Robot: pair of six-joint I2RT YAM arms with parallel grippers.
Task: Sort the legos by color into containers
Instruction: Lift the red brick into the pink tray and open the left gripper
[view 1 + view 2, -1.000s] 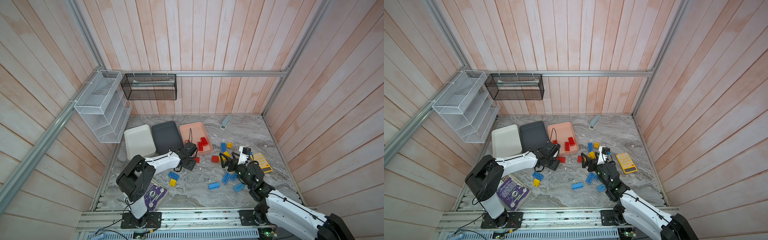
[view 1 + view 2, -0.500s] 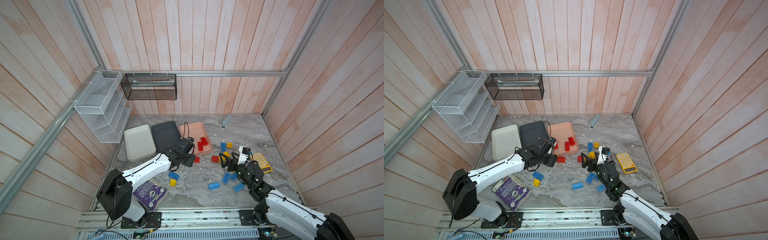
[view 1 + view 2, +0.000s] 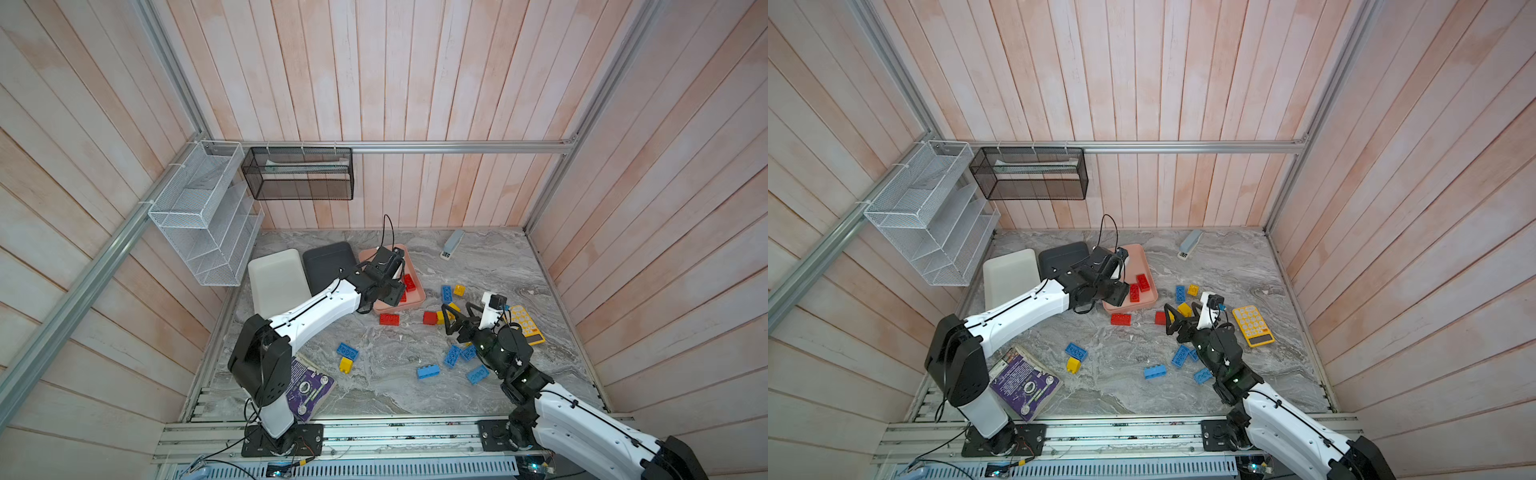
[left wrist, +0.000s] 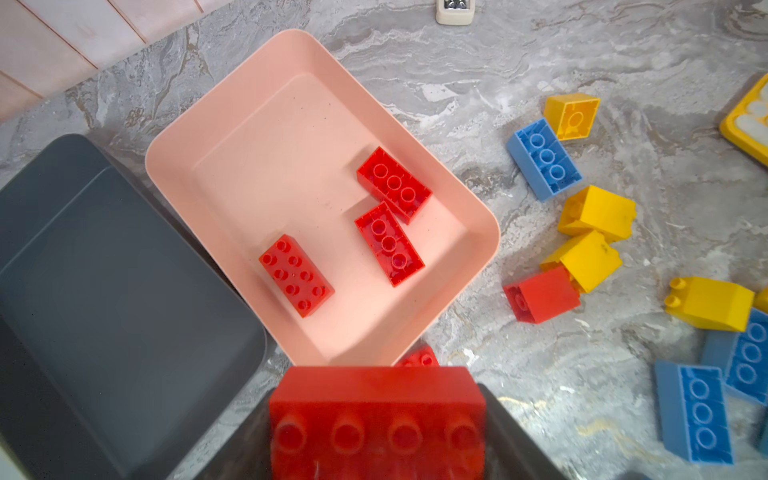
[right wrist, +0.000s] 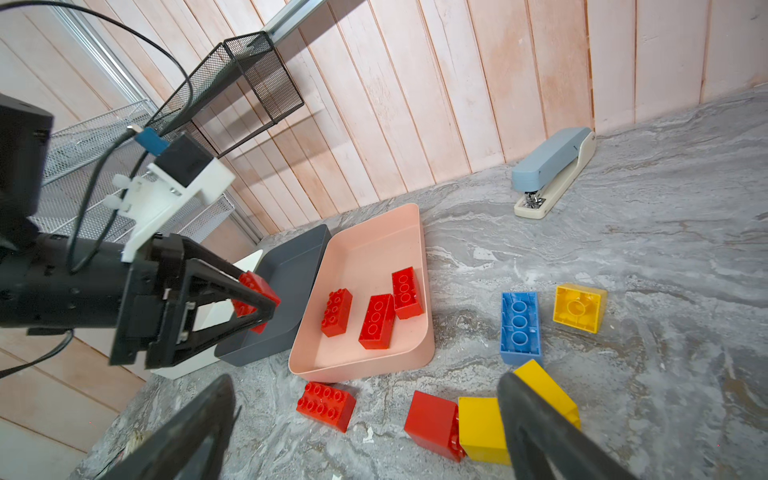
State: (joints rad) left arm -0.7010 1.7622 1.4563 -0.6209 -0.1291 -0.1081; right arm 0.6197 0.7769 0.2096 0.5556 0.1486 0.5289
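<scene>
The left gripper (image 5: 261, 306) clamps a red brick (image 4: 376, 401) between its jaws, now lifted over the pink tray (image 4: 270, 166); the right gripper (image 3: 456, 307) stays spread wide.

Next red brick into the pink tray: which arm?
Left. Its jaws grip a red brick right at the pink tray rim; the right's open jaws sit empty by the yellow bricks, farther from it.

No legible text or labels

red legos (image 4: 296, 275), yellow legos (image 4: 596, 212) and blue legos (image 4: 543, 158); white tray (image 3: 277, 276), dark grey tray (image 4: 104, 291), salmon pink tray (image 4: 291, 137).
</scene>
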